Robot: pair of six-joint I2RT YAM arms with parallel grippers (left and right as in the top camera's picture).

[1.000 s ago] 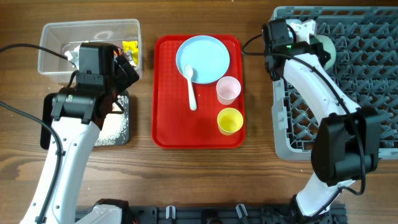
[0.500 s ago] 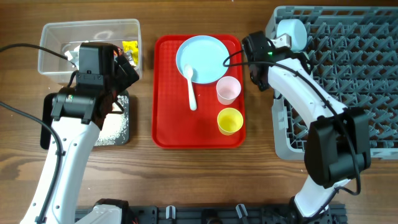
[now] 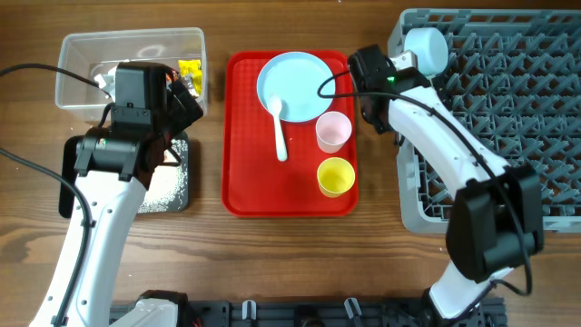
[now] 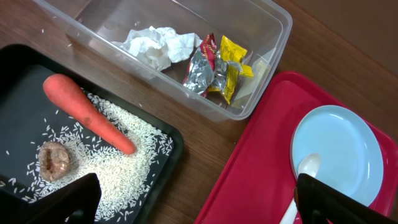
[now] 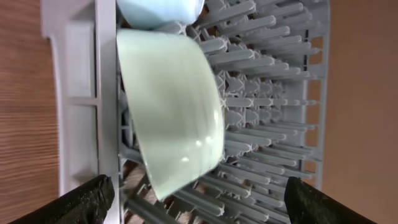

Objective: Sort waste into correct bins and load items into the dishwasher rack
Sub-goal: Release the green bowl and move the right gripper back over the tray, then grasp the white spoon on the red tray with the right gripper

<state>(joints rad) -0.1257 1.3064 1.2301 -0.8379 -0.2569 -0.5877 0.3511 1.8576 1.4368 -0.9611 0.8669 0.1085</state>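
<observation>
Honestly, the small pink plastic cup (image 3: 333, 130) looks like the easy one to go for. It stands upright on the flat red serving tray (image 3: 245, 182), just beside the right end effector (image 5: 200, 202) on its left. The small yellow plastic cup (image 3: 336, 175) is a bit further back toward the robot's base.

Both cups look light and stiff, but smooth and round. I'd pinch across the rim with one finger inside rather than squeeze the wall.

The round pale blue plate (image 3: 296, 85), also to that end effector's left, lies flat with the head of the white plastic spoon (image 3: 278, 123) on it. That one's trickier: there's only the raised edge to grab, and it would probably slip.

The right end effector's fingers are spread wide with nothing between them. It faces a pale green bowl (image 5: 171, 118) tipped on edge in the big grey lattice dishwasher rack (image 5: 267, 93).

The left end effector (image 4: 199, 199) is spread wide and empty too, above the shallow black rectangular tray (image 4: 18, 74) holding the orange carrot (image 4: 87, 112).
</observation>
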